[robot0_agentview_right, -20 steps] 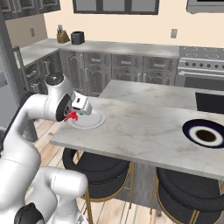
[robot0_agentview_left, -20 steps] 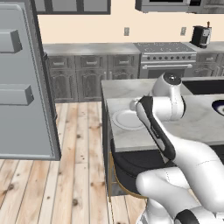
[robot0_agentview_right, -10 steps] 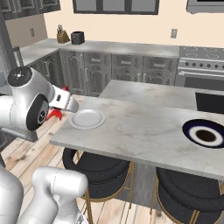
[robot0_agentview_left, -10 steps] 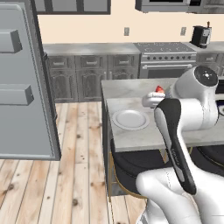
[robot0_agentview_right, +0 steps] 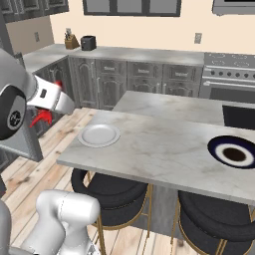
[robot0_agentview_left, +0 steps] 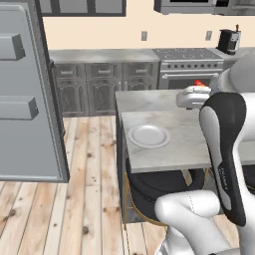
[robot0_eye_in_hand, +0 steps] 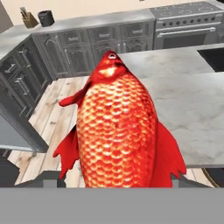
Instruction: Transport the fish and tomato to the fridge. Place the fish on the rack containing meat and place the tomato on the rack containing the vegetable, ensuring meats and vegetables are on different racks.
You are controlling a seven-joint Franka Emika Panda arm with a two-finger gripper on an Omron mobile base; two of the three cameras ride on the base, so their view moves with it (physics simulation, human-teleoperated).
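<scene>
Swinging away from the white plate (robot0_agentview_left: 148, 136), I now carry the fish (robot0_eye_in_hand: 117, 131) clear of the tabletop (robot0_agentview_right: 164, 144), clamped in the claw (robot0_agentview_right: 42, 118). With the plate bare, transport has begun; the meat rack comes next.

Two base cameras behind the arm, facing 12 o'clock, sharing the island counter (robot0_agentview_left: 169, 144) and plate (robot0_agentview_right: 99, 135), hand camera close on the fish (robot0_eye_in_hand: 117, 131)
</scene>
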